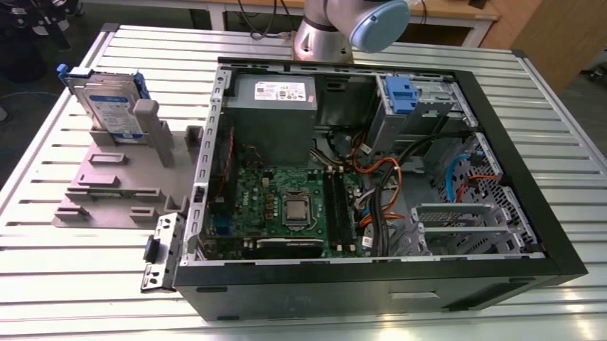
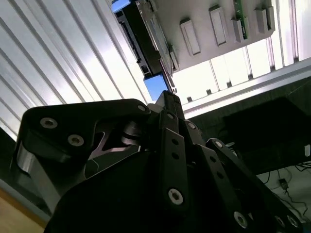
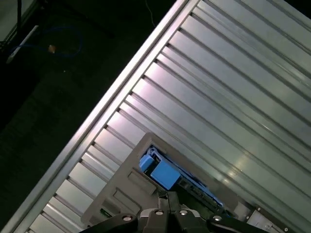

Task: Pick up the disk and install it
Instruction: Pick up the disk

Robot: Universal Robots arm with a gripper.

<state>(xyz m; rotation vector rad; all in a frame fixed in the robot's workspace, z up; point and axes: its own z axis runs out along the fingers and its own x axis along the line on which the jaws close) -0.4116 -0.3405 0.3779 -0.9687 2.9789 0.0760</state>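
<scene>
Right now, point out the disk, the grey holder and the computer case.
the disk (image 1: 106, 108): exterior view, on its labelled face.
the grey holder (image 1: 102, 186): exterior view, on its flat base.
the computer case (image 1: 313, 291): exterior view, on its black outer wall.

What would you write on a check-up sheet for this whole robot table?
Surface: slatted metal table.
Job's things: disk upright in the grey holder; open computer case beside it.
Clutter: nothing seen.
Grippers: the hand is shut on nothing, close to the disk.
Cables: orange and black wires inside the case.
Surroundings: wooden desk behind the table.
</scene>
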